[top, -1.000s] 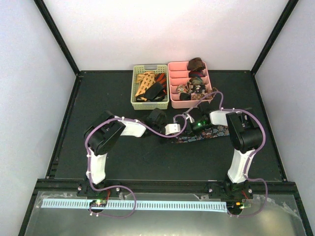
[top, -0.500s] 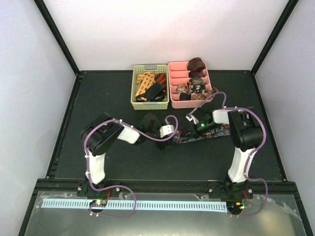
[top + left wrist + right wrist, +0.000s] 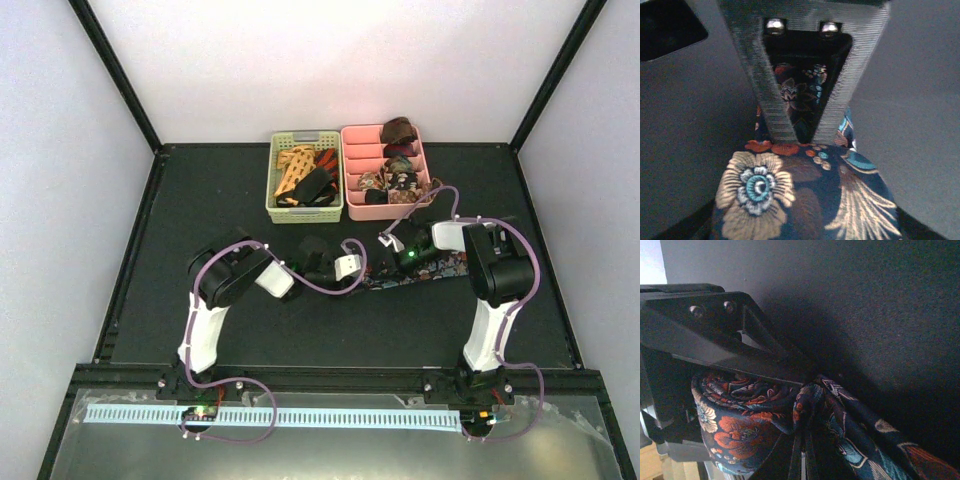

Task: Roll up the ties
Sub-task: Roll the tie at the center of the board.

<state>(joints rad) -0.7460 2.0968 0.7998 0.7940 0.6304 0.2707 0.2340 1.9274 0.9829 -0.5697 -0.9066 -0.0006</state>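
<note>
Now: left jaws clamped on coiled end of tie (image 3: 740, 430); right jaws sit over its flat length on bench (image 3: 200, 200) — whether gripping, cannot tell.

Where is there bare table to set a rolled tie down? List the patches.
Free: the wide stretch of table left of the green basket; the strip right of the pink tray; the near band in front of the floral tie. Crowded: the middle, where that tie lies before basket and tray.

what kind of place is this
Likely a robot test cell: white walls boxing in a black table, left arm and right arm bolted at its near edge, ties staged in a basket and pink tray.
</note>
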